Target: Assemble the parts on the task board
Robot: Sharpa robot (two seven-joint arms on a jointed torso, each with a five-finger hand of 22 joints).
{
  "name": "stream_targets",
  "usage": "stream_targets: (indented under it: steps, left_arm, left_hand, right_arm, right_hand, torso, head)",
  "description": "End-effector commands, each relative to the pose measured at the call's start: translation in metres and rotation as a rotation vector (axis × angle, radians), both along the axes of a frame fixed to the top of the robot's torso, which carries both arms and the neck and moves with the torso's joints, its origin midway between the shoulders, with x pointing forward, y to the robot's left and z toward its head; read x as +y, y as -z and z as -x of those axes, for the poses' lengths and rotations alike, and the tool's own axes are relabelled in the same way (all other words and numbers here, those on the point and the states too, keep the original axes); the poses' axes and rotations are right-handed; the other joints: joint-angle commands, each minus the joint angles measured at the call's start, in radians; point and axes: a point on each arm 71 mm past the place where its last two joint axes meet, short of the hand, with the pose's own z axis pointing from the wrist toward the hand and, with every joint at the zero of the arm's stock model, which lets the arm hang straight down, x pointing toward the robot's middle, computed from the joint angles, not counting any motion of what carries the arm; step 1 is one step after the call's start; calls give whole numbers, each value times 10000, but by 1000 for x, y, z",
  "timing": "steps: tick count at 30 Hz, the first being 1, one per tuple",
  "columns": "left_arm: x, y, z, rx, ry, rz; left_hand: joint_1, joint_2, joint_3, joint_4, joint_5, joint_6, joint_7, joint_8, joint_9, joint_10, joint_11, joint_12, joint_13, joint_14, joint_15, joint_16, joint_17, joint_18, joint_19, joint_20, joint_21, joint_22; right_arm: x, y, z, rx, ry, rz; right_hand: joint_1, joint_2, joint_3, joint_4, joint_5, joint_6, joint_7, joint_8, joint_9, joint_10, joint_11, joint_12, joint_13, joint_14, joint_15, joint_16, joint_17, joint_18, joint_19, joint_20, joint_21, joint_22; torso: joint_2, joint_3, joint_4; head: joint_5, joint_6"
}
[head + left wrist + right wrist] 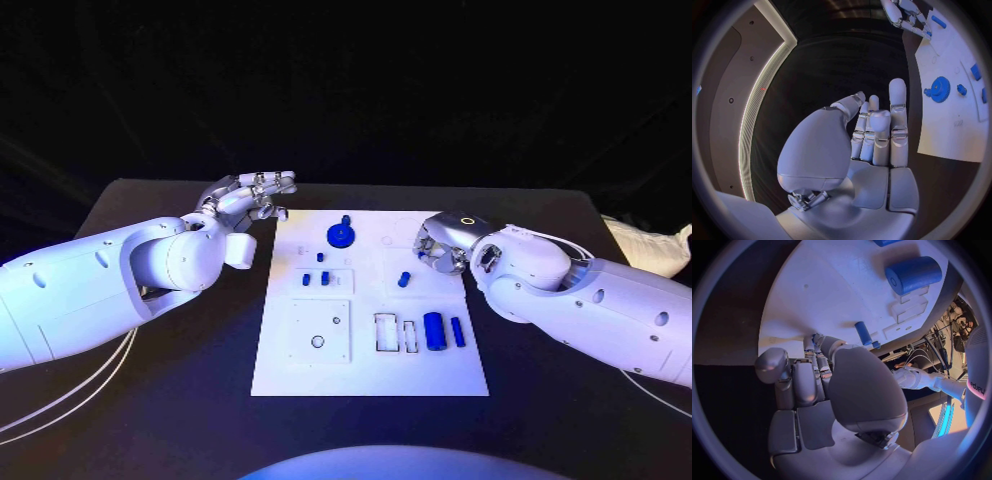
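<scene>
Small peg (863, 333) beside right hand (826, 370)

A black table (173, 380) spreads under everything, set against a dark backdrop. Thin white cables (65, 400) trail across its near left part. A pale crumpled cloth (649, 245) lies at its far right edge.

Bare task board (433, 372) near edge; blue gear (340, 236) blocks far middle.
</scene>
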Motion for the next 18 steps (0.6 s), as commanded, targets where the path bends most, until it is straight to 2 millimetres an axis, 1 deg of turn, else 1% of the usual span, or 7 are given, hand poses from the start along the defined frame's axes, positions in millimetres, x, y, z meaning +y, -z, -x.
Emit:
stream_targets:
  steps: [1,4,8,11,14,16,18]
  left_arm:
    - [-3,-2,0,-136,206,93]
    - [-3,-2,0,-141,216,93]
    - [-3,-1,0,-143,227,74]
    - [-3,-1,0,-122,235,64]
    - [-2,-1,-1,-94,221,44]
    - [-1,0,-1,-85,208,34]
    - [-1,0,-1,-81,201,30]
  left_hand:
    - [-77,-12,-64,-22,13,-59,5,43,-16,-81,20,27,17,-34,16,-13,-8,168,-15,28,-53,-12]
    - [-78,-11,-73,-24,22,-74,7,44,-16,-96,22,38,20,-36,19,-11,-10,168,-14,30,-56,-14]
    - [-76,-5,-78,-27,32,-87,9,46,-16,-111,24,49,23,-33,21,-1,4,169,-12,32,-59,-16]
    - [-80,3,-83,-24,40,-99,13,47,-16,-127,28,57,25,-35,23,0,-1,169,-11,34,-61,-18]
    - [-87,11,-91,-19,45,-116,19,48,-17,-147,34,67,28,-36,26,2,-4,169,-9,37,-64,-21]
    - [-88,13,-95,-19,49,-125,22,48,-17,-158,36,73,29,-37,28,4,-5,169,-9,39,-66,-22]
    - [-88,13,-95,-19,49,-125,22,48,-17,-158,36,73,29,-37,28,4,-5,169,-9,39,-66,-22]
  right_arm:
    - [1,5,3,-75,77,17]
    - [1,2,4,-259,113,-137]
    - [0,-2,5,-455,147,-316]
    - [0,-7,7,-465,190,-441]
    - [-1,-12,10,-431,241,-570]
    - [-2,-16,12,-425,260,-631]
    - [-2,-18,14,-402,260,-708]
  right_hand:
    - [-92,-2,33,-28,-44,60,6,14,19,222,-144,-52,-6,439,-70,-19,-20,50,72,-25,43,26]
    - [-108,8,52,-49,-36,80,0,18,29,257,-151,-61,-5,443,-80,-4,-6,47,85,-29,58,50]
    - [-138,11,79,-89,3,106,-5,22,45,315,-166,-74,-2,443,-92,-8,-28,38,115,-40,97,112]
    - [-159,5,83,-98,19,113,-6,22,50,329,-167,-83,-2,439,-96,-23,-55,39,118,-44,97,110]
    - [-203,-6,95,-117,62,122,-9,19,60,350,-171,-107,-5,438,-103,-22,-67,38,126,-51,103,116]
    - [-209,-7,98,-121,72,123,-10,18,62,354,-172,-111,-5,438,-105,-22,-68,37,129,-53,107,123]
    - [-214,-9,101,-125,80,124,-11,18,63,357,-173,-115,-6,438,-106,-21,-68,37,130,-54,107,123]
  torso:
    - [-5,-2,9]
    - [0,-3,2]
    - [5,-4,-8]
    - [3,4,-13]
    - [0,9,-10]
    - [-10,-6,-4]
    - [-11,-8,-6]
  head:
    - [1,-5]
    - [-11,-34]
    - [-4,-26]
    - [13,-11]
    - [17,-28]
    - [11,-9]
    - [14,-1]
